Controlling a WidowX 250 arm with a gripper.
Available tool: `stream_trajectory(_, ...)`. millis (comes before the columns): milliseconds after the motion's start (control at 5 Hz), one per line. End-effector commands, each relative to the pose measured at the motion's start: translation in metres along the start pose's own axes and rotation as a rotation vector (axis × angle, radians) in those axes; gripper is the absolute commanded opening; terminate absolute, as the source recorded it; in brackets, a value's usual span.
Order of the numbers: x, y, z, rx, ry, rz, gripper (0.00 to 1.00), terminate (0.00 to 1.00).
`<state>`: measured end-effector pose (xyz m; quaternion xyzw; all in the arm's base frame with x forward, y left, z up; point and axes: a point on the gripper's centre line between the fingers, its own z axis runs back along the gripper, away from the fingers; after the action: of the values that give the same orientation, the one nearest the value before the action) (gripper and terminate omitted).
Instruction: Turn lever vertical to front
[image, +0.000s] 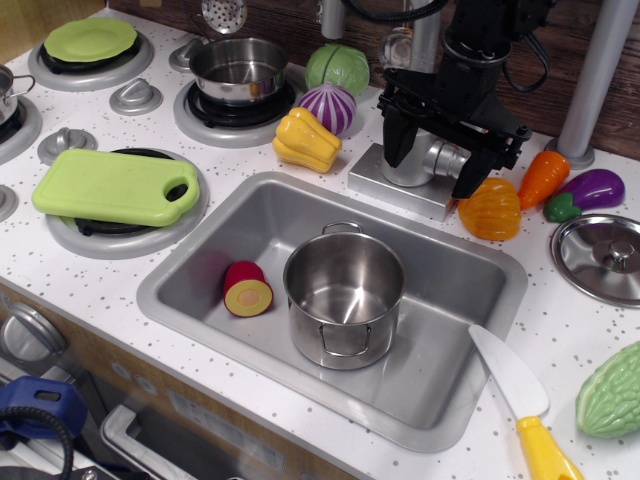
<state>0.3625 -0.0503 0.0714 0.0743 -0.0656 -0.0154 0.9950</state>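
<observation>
Matte silver, the lever (452, 158) shows as a short stub with a rounded end, sticking out sideways from the thick faucet body (412, 160) on its square base (385, 185) behind the sink (240, 230). Only part of it is visible between the dark fingers.

Handling, as a guess: rigid, smooth, probably a bit slick; it likely pivots on the body with some stiffness. Best taken near the rounded tip, fingers on either side, so the turn has leverage and the pads don't slide off.

Black gripper (432, 168) hangs right over it, fingers spread and pointing down, one on the left of the faucet body, one on the right beyond the stub. Not clamped on anything I can make out; whether a pad touches the lever I cannot tell.

Outward:
- orange pumpkin-like squash (491, 210) just right of the base, carrot (543, 178) and eggplant (592, 190) beyond.
- yellow squash (306, 140), purple onion (329, 106), green cabbage (338, 67) to the left.
- in the sink, a steel pot (344, 300) and a halved red fruit (247, 290).
- pot lid (602, 258) and white knife with yellow handle (518, 395) on the right of the counter.
</observation>
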Motion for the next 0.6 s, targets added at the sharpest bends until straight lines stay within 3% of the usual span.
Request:
stream_trajectory(0, 0.000, 0.000, 0.000, 0.000, 0.000, 0.000, 1.00, 0.00)
stream_trajectory(200, 0.010, 0.001, 0.002, -0.023, -0.041, -0.006, 1.00, 0.00)
stream_trajectory(400, 0.023, 0.000, 0.005, 0.026, -0.126, -0.018, 1.00, 0.00)
